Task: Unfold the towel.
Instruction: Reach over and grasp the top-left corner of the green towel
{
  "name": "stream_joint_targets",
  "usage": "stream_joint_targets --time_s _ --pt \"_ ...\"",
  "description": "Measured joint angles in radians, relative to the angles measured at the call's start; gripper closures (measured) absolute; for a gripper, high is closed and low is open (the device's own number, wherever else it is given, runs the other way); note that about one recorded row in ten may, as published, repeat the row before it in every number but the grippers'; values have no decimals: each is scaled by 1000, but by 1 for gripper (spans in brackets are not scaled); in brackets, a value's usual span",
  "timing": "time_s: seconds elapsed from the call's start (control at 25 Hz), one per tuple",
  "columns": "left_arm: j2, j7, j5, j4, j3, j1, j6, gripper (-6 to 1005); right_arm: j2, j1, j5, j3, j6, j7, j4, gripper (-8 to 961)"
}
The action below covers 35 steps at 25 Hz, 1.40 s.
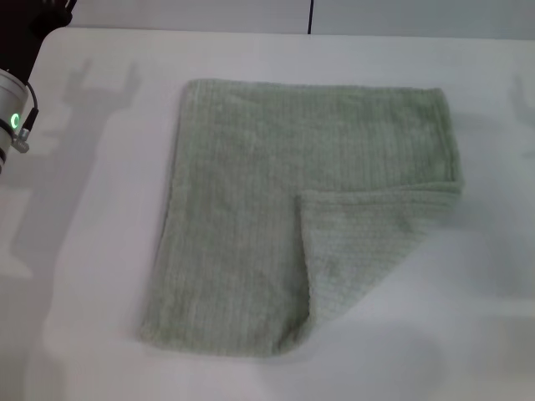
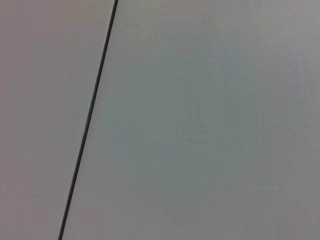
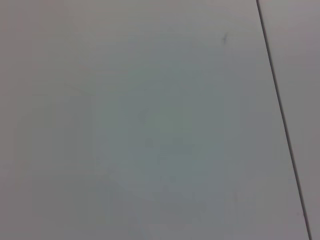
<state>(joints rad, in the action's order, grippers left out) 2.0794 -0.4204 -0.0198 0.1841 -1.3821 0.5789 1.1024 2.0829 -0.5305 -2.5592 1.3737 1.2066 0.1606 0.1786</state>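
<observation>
towel (image 1: 251,225): fuzzy ribbed terry cloth, matt | table (image 1: 468,334): smooth white, faint sheen

Sage towel (image 1: 251,225), one corner folded

A pale sage-green towel (image 1: 251,225) lies flat on a white desk (image 1: 468,334), filling the middle of the scene. Fine ribbed lines run across its fuzzy surface. Its near right corner is folded over onto the cloth, forming a triangular flap (image 1: 359,251) that shows a lighter underside. The rest lies spread in a rough square. At the far left edge, part of the robot's left arm (image 1: 12,117) is visible, silver with a small green light, well apart from the towel.
</observation>
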Motion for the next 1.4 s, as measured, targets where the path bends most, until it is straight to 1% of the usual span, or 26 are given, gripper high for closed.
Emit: stream_joint_targets --time_s 0.48,1.12,1.32,1.36,1.4 --pt "1 7 0 0 2 -2 -7 191 -3 -13 1 1 -1 2 6 193" --pt "-2 14 0 0 19 -7 -20 191 0 -11 7 1 -5 2 7 193" --pt "-3 30 0 5 18 -5 -24 192 -3 -13 3 -9 -28 9 12 193" --pt "-3 34 0 7 18 -7 -24 192 -9 -11 -7 -27 -57 38 29 193" --pt "-4 36 0 7 18 -10 -23 192 -9 -11 -7 -27 -57 38 29 193"
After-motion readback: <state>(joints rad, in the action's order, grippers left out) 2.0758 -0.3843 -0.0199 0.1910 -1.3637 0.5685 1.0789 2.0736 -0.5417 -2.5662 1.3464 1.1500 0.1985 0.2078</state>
